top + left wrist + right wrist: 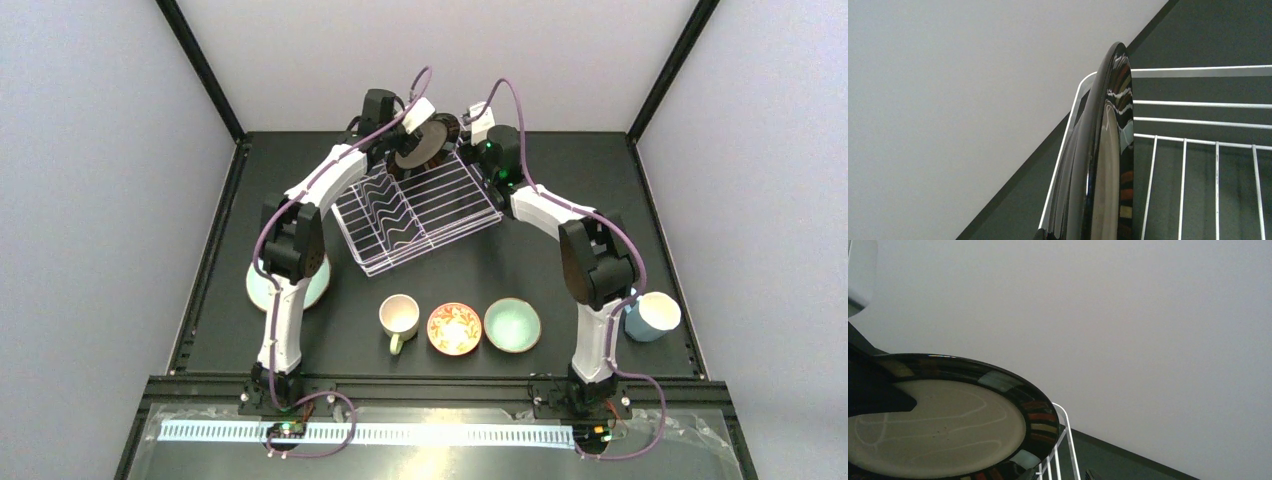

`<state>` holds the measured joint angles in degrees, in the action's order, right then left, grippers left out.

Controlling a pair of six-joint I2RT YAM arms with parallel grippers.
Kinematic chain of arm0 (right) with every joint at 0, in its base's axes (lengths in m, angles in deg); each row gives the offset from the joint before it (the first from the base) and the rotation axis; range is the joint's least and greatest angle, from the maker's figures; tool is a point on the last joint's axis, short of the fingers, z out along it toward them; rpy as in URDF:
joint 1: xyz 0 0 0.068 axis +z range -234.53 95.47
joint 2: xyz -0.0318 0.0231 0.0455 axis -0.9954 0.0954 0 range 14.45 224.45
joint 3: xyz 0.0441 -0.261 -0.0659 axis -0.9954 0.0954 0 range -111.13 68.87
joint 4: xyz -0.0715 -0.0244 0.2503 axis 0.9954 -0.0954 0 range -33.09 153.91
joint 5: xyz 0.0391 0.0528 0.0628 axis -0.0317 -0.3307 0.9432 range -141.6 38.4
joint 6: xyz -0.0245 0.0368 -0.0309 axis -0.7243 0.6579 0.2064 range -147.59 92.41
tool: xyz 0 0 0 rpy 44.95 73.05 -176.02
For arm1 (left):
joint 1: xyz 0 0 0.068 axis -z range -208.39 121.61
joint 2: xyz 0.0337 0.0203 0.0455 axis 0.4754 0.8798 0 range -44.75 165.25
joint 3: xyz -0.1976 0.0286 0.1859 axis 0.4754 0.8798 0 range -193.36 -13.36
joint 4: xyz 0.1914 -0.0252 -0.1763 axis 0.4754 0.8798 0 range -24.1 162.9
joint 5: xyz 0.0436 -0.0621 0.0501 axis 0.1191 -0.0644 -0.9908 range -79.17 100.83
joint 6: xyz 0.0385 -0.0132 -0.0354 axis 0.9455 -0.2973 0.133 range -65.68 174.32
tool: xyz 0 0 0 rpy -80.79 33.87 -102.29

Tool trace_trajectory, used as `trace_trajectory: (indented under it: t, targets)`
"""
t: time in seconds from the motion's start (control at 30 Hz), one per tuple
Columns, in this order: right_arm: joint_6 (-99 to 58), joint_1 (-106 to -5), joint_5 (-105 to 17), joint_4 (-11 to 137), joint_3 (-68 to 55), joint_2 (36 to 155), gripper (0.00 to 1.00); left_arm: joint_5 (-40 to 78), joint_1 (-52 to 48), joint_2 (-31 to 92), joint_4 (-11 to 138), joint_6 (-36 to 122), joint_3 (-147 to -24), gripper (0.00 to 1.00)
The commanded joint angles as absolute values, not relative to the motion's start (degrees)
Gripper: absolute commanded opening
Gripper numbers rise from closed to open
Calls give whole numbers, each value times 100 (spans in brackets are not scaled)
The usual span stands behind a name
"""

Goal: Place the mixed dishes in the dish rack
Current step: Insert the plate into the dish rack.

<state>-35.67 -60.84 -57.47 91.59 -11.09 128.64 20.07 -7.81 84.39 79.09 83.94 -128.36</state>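
Watching the overhead view, I saw the left claw (418, 135) clenched on the striped plate (430, 148), holding it on edge at the far corner of the rack (440, 215), in the upper middle of the frame. In the left wrist view the plate (1108, 150) rose edge-on up the centre, with the rack's rim wire (1198, 71) running off to the right behind it. I could not tell whether its lower edge was touching the wires or hanging above them.

The right claw (476, 122) sat just beside the plate on its right. Whether it gripped the rim or stood parted next to it, I could not tell.

My worry was the placement. The plate was so close to the corner that I judged a straight descent could land it on the rim wire or outside the rack rather than between the wavy dividers (385, 215) further left. The glaze looked slick, so a pinch on the edge could let the plate swing or slip. With both claws crowded together, a careless move might also knock them into each other or shove the light rack across the counter (560, 170).
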Motion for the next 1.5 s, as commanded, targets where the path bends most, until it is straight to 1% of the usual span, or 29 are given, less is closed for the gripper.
trace_trajectory:
  t: [0.0, 0.07, 0.37, 0.63, 0.97, 1.13, 1.3, 1.37, 1.47]
  targets:
    - [-3603, -6059, -5805, 9338, -1160, 12947, 57, 1651, -808, 8542, 7206, 8068, -13273, 21]
    - [-3609, -6062, -5793, 9296, -1195, 12957, 58, 1499, -806, 8589, 7235, 7972, -13362, 26]
    - [-3603, -6062, -5752, 9183, -1311, 12997, 58, 1177, -916, 8599, 7148, 7578, -13449, 35]
    - [-3624, -6058, -5727, 9038, -1480, 13036, 58, 1101, -990, 8599, 7161, 7327, -13727, 39]
    - [-3588, -6053, -5723, 8694, -1796, 12945, 58, 710, -989, 8375, 7239, 6848, -13826, 38]
    - [-3533, -5971, -5682, 8123, -2253, 12784, 58, 100, -989, 7793, 7620, 5687, -13852, 39]
    - [-3365, -5795, -5433, 7157, -3030, 12671, 58, -478, -992, 7121, 8801, 4212, -13776, 40]
    - [-3294, -5675, -5287, 6738, -3333, 12667, 58, -750, -991, 6790, 9249, 3670, -13553, 40]
    - [-3278, -5350, -5071, 6034, -3688, 12616, 58, -1069, -990, 6073, 9703, 3024, -12902, 40]
